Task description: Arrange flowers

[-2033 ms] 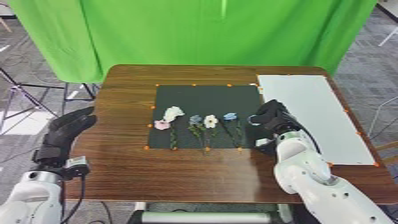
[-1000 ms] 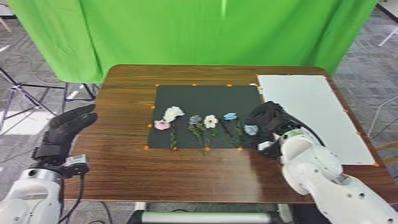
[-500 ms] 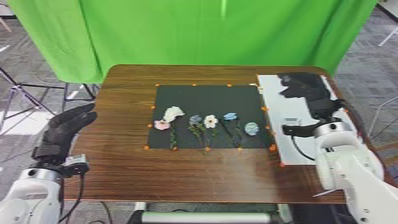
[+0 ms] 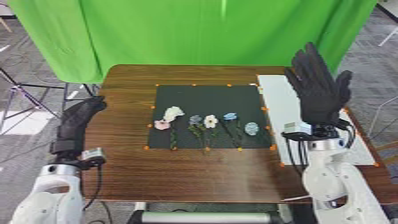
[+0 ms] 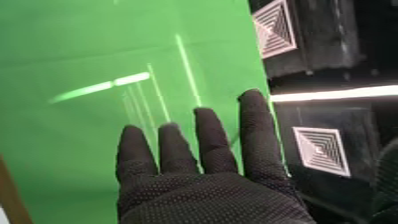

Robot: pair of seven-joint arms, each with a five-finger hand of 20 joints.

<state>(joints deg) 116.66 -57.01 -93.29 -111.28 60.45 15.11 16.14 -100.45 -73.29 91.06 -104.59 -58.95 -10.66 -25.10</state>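
**Open-handed on the right, with six flowers on the black mat**

Raising the right hand (image 4: 322,97) in the head view, across part of the white sheet (image 4: 277,92) and beyond its far edge. Spreading it wide, fingers straight and apart, with hold of nothing. In the right wrist view, showing the back or palm of that same hand (image 5: 213,202), cannot tell which, against the green curtain (image 5: 71,110) and beside a bright light strip (image 5: 342,94).

Hovering the left hand (image 4: 82,112) near the left edge of the bench (image 4: 178,175), well apart from the flowers. Fingers extended close together, with nothing visible in their hold.

Lying on the black mat (image 4: 204,97), from left to right: pink flower (image 4: 162,125), large white flower (image 4: 174,112) just beside it and farther from the robot, grey-blue flower (image 4: 195,120), small white flower (image 4: 210,121), blue flower (image 4: 230,116), and pale blue flower (image 4: 251,128) near the right edge of the mat. Green stems (image 4: 173,140) pointing roughly toward the robot, below several blooms. Orange markers (image 4: 147,148) along the edges of mat and sheet.
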